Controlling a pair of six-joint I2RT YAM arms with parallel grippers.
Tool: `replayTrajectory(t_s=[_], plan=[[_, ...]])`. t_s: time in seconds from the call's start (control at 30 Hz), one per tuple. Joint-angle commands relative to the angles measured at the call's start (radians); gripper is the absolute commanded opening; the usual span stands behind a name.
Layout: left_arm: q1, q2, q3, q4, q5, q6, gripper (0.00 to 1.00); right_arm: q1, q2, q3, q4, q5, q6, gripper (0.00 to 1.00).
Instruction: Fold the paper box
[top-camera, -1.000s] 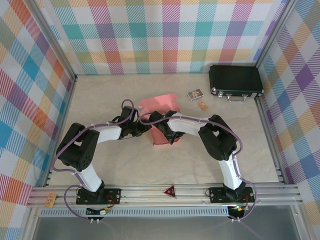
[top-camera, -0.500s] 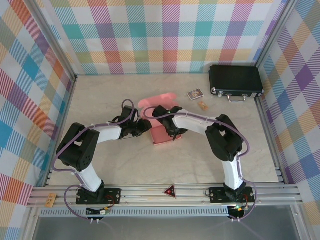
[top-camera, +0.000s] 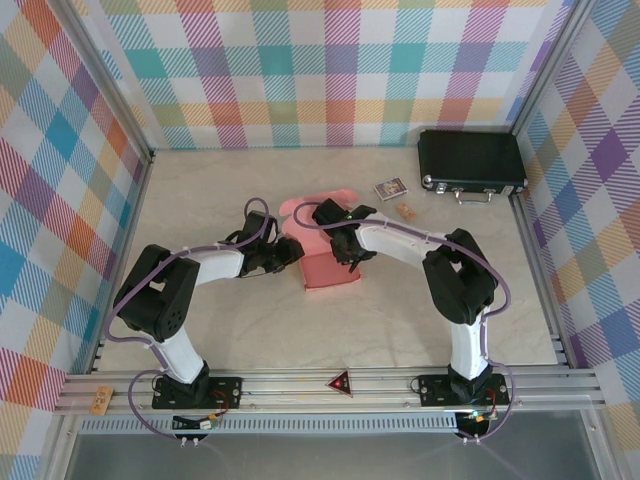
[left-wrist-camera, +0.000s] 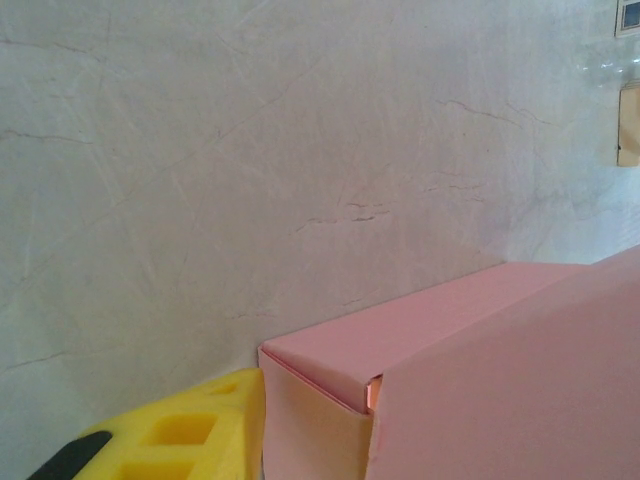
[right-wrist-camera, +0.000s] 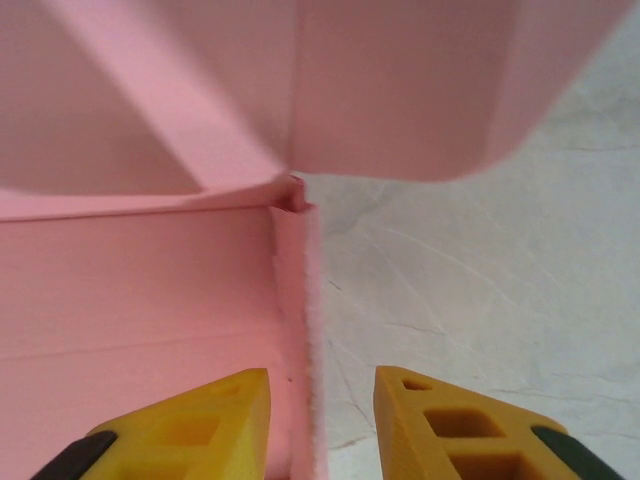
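The salmon-pink paper box (top-camera: 330, 268) lies mid-table, its lid flap (top-camera: 305, 212) raised at the far side. My left gripper (top-camera: 290, 252) is at the box's left end. In the left wrist view one yellow finger (left-wrist-camera: 170, 435) rests against the box's end wall (left-wrist-camera: 310, 430), and the box (left-wrist-camera: 500, 370) hides the other finger. Over the box's far right part is my right gripper (top-camera: 346, 250). In the right wrist view it (right-wrist-camera: 322, 400) stands open astride the box's side wall (right-wrist-camera: 300, 330), one finger inside and one outside, with the flap (right-wrist-camera: 400, 80) hanging above.
A black hard case (top-camera: 472, 163) sits at the far right corner. Two small cards (top-camera: 390, 188) (top-camera: 405, 210) lie between it and the box. Checked walls close in the table on three sides, and an aluminium rail (top-camera: 340, 395) runs along the near edge.
My right gripper has moved toward the far right part of the box and its elbow has swung right. The raised lid flap is still up, with more of it hidden by my right gripper. The left gripper has stayed put.
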Motion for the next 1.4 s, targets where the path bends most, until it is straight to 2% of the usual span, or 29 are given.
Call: replayTrajectory(t_s=[0.0,0.37,0.77,1.37], plan=[[-0.008,0.007,0.017,-0.029,-0.003,0.022,0.33,-0.009,0.001,0.006,0.028,-0.054,-0.04,0.34],[-0.008,0.013,0.021,-0.031,-0.001,0.023,0.33,-0.009,0.071,0.044,0.014,0.013,-0.036,0.31],[-0.008,0.017,0.021,-0.028,0.0,0.022,0.33,-0.009,0.136,0.087,0.0,0.039,-0.048,0.2],[-0.008,0.026,0.025,-0.028,0.002,0.021,0.33,-0.009,0.182,0.076,-0.025,0.06,-0.054,0.15]])
